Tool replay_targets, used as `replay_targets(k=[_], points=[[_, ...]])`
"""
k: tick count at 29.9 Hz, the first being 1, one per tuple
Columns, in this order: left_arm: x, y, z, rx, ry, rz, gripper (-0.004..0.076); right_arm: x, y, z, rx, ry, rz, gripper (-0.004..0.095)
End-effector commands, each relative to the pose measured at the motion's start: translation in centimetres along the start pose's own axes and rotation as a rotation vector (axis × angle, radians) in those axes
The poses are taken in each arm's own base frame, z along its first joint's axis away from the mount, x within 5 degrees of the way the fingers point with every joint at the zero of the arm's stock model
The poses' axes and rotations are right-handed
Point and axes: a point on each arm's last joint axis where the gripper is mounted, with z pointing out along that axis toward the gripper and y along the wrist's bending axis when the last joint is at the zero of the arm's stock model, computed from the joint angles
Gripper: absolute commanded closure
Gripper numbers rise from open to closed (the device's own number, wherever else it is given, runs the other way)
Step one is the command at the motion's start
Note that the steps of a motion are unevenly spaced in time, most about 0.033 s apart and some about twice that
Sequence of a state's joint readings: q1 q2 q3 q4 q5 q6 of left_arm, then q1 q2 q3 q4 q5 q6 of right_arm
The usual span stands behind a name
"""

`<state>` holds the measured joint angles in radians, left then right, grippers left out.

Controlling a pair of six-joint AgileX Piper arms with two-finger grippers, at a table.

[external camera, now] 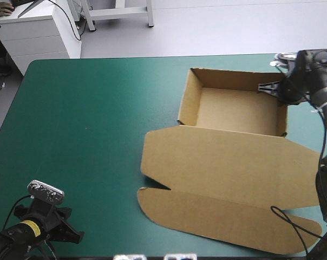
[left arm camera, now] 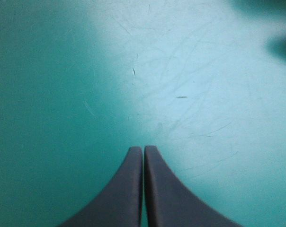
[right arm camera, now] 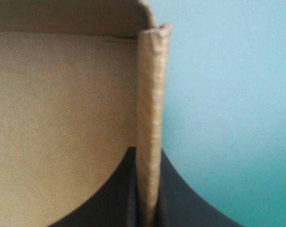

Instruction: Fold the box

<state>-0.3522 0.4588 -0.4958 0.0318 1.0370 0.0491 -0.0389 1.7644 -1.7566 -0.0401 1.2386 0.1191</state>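
Note:
The brown box (external camera: 228,108) stands as an open tray right of the table's middle, its walls raised and its lid (external camera: 228,179) lying flat toward the near edge. My right gripper (external camera: 272,89) is at the tray's right wall, shut on the box. In the right wrist view that wall (right arm camera: 150,118) runs edge-on between my black fingers (right arm camera: 176,189), with the tray's floor (right arm camera: 62,118) on one side and teal-green cover on the other. My left gripper (external camera: 71,234) rests low at the near left corner, shut, over bare cover (left arm camera: 181,94), far from the box.
A white cabinet (external camera: 39,32) stands beyond the table's far left corner. The teal-green cover (external camera: 87,119) stretches bare over the left half. The lid's rounded flap (external camera: 217,222) reaches close to the near edge.

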Motion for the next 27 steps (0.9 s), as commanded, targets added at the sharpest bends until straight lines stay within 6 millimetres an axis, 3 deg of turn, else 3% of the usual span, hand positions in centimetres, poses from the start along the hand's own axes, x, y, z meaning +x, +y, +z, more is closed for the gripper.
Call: replay_targets(k=[1, 7, 13, 21, 27], points=[[-1.0, 0.0, -0.6, 0.000, -0.068, -0.010, 0.0731, 0.1, -5.8, -3.7, 0.068, -0.087, 0.093, 0.0927], [-1.0, 0.0, -0.6, 0.000, -0.068, -0.010, 0.0731, 1.2, -13.6, -4.0, 0.164, -0.078, 0.249, 0.0927], [-1.0, 0.0, -0.6, 0.000, -0.068, -0.010, 0.0731, 2.3, -18.8, -2.3, 0.212, -0.025, 0.389, 0.0925], [-1.0, 0.0, -0.6, 0.000, -0.068, -0.010, 0.0731, 2.7, -21.0, 0.7, 0.274, 0.070, 0.401, 0.0888], [-1.0, 0.0, -0.6, 0.000, -0.068, -0.010, 0.0731, 2.7, -21.1, 0.9, 0.275, 0.074, 0.412, 0.0535]])
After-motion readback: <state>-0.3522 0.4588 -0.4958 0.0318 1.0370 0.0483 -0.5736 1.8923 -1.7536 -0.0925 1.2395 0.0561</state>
